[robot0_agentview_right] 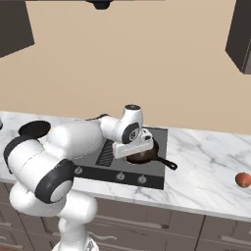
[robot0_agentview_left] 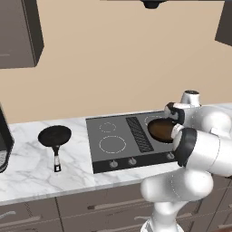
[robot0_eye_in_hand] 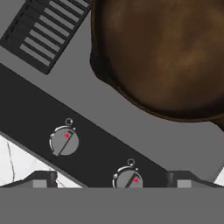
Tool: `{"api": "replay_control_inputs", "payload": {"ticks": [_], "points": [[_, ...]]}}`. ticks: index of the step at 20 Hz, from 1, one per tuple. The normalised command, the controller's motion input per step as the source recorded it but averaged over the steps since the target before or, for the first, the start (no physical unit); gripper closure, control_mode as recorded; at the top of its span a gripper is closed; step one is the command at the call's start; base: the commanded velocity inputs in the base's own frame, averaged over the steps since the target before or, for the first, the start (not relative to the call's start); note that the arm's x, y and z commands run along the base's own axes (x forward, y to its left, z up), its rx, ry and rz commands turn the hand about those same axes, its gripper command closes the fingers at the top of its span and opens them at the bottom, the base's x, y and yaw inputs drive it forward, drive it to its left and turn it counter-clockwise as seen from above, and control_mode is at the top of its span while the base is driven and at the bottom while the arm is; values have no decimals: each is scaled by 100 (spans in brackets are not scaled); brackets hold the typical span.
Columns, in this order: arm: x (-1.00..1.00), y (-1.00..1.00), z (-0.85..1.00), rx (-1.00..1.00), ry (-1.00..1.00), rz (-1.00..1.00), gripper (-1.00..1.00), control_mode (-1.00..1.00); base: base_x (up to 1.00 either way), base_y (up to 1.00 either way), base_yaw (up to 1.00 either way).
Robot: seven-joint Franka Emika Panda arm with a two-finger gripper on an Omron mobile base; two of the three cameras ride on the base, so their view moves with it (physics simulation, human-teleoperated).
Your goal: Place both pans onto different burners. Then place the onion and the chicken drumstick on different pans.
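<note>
The brown-interior pan sits on the right side of the dark cooktop, its handle pointing right. My gripper hovers just above the pan's near rim, open, with nothing between its fingers. The all-black pan rests on the marble counter left of the cooktop, handle toward the front. Two white burner circles on the cooktop's left half are bare. A round reddish onion lies on the counter far to the right.
A ribbed vent runs down the cooktop's middle, and knobs line its front strip. A dark appliance stands at the counter's left end. Wall cabinets hang above. Drawers run below the counter edge.
</note>
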Motion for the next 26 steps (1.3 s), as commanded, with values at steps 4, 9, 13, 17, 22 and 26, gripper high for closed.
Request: {"api": "replay_control_inputs", "payload": {"ticks": [4, 9, 13, 17, 22, 26], "points": [[-32, 64, 15, 0, -5, -25, -100, -100, 0, 0, 0], [-17, 66, 29, 0, -5, -24, -100, -100, 0, 0, 0], [-23, 63, 31, 0, -1, -22, -100, -100, 0, 0, 0], [-20, 62, 29, 0, 0, -17, -100, -100, 0, 0, 0], [-10, 61, 19, 0, 0, -14, -100, -100, 0, 0, 0], [-13, 65, 17, 0, 0, -10, -100, -100, 0, 0, 0]]}}
